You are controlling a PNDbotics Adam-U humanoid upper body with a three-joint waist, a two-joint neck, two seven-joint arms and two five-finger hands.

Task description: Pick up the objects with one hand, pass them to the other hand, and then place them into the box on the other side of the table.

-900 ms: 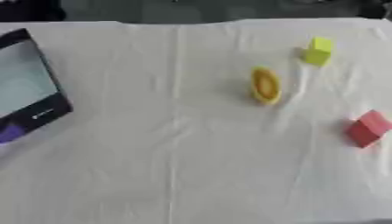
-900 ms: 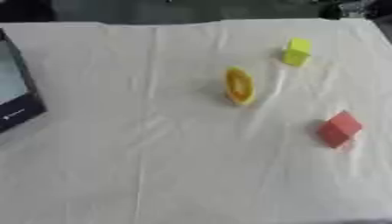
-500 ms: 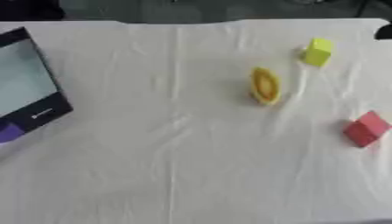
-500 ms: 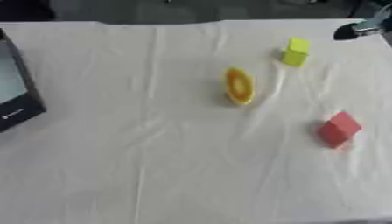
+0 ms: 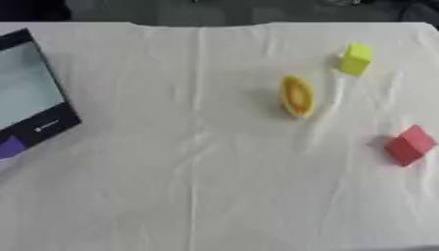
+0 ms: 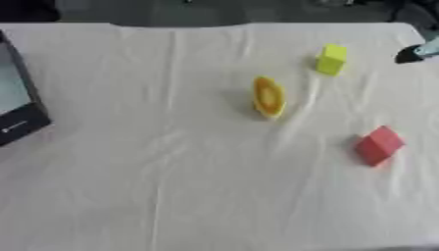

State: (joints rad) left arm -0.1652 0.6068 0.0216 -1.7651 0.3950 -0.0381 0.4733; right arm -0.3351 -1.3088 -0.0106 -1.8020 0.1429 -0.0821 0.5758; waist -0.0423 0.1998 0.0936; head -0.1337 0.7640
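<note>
Three objects lie on the white cloth at the right: a yellow cube point(image 5: 356, 59) at the back, a yellow-orange oval piece like a cut fruit nearer the middle, and a red cube point(image 5: 410, 145) by the right edge. A black-rimmed box point(image 5: 51, 128) with a pale inside sits at the left edge, and something purple point(image 5: 10, 146) shows at its near corner. Only a dark-and-pale tip of my right hand point(image 6: 420, 51) pokes in at the right edge in the right eye view, right of the yellow cube and apart from it. My left hand does not show.
The white cloth point(image 5: 197, 186) covers the whole table, with creases running front to back. Beyond the table's far edge point(image 5: 214, 22) the background is dark.
The tip of my right hand has come into view at the right edge and shifted slightly lower. The three objects and the box have not moved.
</note>
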